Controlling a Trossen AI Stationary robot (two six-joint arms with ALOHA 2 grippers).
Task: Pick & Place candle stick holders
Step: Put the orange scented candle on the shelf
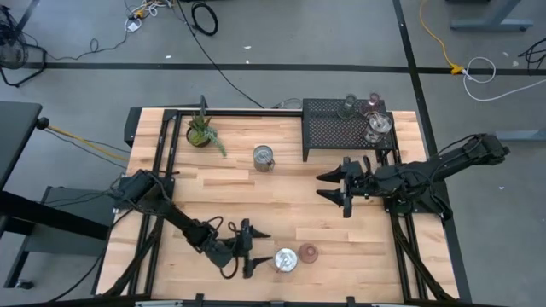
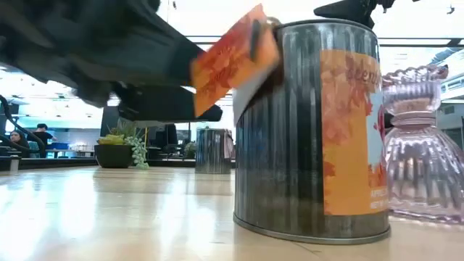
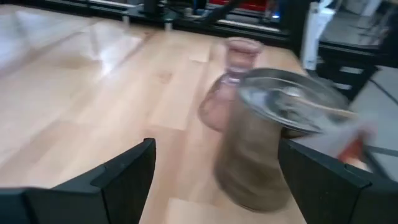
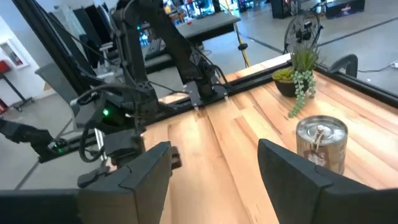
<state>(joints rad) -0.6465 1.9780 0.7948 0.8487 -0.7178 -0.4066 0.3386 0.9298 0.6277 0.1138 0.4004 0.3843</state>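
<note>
Near the table's front edge stands a silver tin holder (image 1: 285,259) with an orange label (image 2: 346,138). A pinkish glass holder (image 1: 307,252) stands right beside it, toward the table's right. My left gripper (image 1: 258,249) lies low and open, pointing at the tin from the table's left. In the left wrist view the tin (image 3: 267,143) stands just ahead of the fingers, nearer one of them, and whether it touches I cannot tell. A second silver tin (image 1: 264,158) stands mid-table. My right gripper (image 1: 337,188) hovers open at the right, above the table.
A black mesh tray (image 1: 328,136) at the far right carries two glass holders (image 1: 378,126) and a silver tin. A small potted plant (image 1: 200,132) stands at the far left. Bare wood lies between the two arms, around the middle tin.
</note>
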